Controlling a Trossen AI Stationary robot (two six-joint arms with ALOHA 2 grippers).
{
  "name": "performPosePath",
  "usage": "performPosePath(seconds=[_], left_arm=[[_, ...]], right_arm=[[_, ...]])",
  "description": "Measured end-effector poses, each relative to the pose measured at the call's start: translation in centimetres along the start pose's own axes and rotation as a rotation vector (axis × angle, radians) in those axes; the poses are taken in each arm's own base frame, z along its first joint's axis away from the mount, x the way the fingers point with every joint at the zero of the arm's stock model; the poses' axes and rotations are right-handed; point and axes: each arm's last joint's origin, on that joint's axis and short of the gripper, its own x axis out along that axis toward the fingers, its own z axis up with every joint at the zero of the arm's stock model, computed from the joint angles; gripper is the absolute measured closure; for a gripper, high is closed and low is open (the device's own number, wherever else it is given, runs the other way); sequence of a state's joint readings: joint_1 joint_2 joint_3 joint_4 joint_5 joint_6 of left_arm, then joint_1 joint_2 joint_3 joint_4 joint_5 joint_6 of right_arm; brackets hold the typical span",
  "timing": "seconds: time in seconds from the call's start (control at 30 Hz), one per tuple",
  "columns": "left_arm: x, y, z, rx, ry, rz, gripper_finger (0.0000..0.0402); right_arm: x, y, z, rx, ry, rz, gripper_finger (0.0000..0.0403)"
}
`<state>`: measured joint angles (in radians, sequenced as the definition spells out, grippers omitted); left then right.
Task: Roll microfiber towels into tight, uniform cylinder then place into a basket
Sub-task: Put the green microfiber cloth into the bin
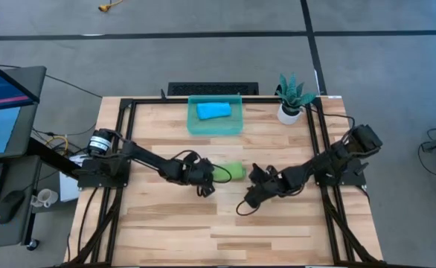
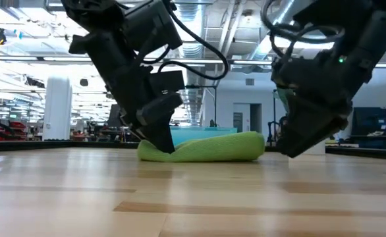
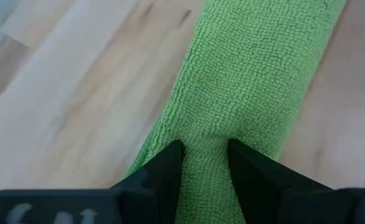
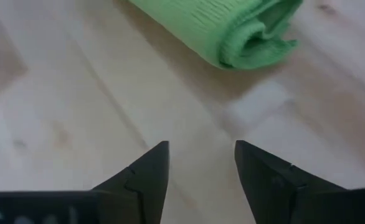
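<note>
The lime-green towel lies rolled into a short cylinder on the wooden table near its middle; its full length rests on the boards. My left gripper is at the roll's left end, shut on the cloth. My right gripper hovers open just right of the roll's spiral end, with nothing between its fingers. The sky-blue towel lies rolled inside the teal basket at the table's far edge. My left gripper pinches a ridge of the green cloth between its two fingers at the roll's left end. The fingers slant down from the table's left and point along the roll. The roll lies flat on the table and runs on away from the fingers.
A white pot with a green plant stands at the far right corner beside the basket. Black frame rails run along the table's left and right sides. Bare boards lie toward the near edge.
</note>
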<state>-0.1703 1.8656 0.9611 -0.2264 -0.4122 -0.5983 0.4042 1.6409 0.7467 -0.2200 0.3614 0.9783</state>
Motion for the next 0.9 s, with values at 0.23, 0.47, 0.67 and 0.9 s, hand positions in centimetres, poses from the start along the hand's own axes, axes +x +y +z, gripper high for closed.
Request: performPosePath(seconds=[0.23, 0.47, 0.67, 0.9], left_arm=[[0.5, 1.0, 0.6, 0.042, 0.005, 0.019, 0.0274], [0.6, 1.1, 0.7, 0.079, 0.015, 0.006, 0.0274], [0.6, 1.1, 0.7, 0.08, 0.016, 0.004, 0.0274], [0.6, 1.1, 0.6, 0.079, 0.016, 0.001, 0.0274]], right_arm=[[0.4, -0.8, 0.2, -0.252, 0.029, -0.058, 0.0212], [1.1, -1.6, 1.2, -0.406, 0.034, -0.083, 0.021], [1.2, -1.8, 1.5, -0.247, 0.043, -0.063, 0.0188], [-0.3, -1.6, 2.2, -0.129, 0.042, 0.015, 0.0191]])
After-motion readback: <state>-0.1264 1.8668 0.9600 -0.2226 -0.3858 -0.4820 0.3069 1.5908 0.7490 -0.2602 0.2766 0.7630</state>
